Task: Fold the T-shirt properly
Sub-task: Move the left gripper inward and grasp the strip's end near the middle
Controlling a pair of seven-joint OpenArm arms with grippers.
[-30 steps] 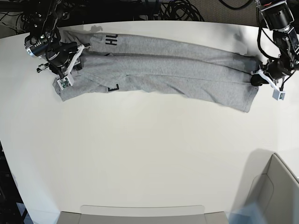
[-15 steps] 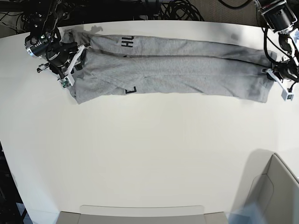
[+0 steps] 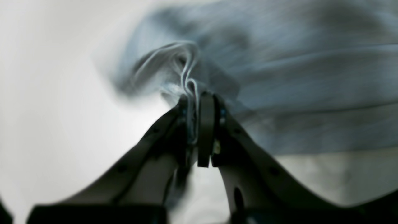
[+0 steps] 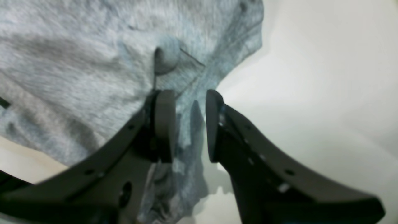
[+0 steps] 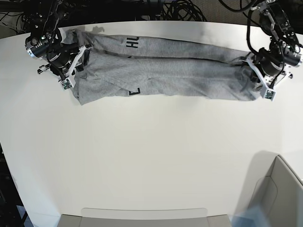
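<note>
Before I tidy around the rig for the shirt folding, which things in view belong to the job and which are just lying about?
Part of the job:
- T-shirt, stretched in a long band
- left gripper, shut on the T-shirt
- right gripper, part open above cloth at the other end

Just lying about:
- cables behind the table
- grey bin at the corner

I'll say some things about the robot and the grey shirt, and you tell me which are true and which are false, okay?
1. The heather-grey cotton T-shirt lies stretched in a long band across the white table. True.
2. The left gripper is wide open, holding nothing. False: it is shut, pinching a bunched fold of cloth.
3. The right gripper has a gap between its fingers, with no cloth in it. True.
4. The shirt has red lettering. False: the letters are black.
5. Both arms are at the same end of the shirt. False: one at each end.
</note>
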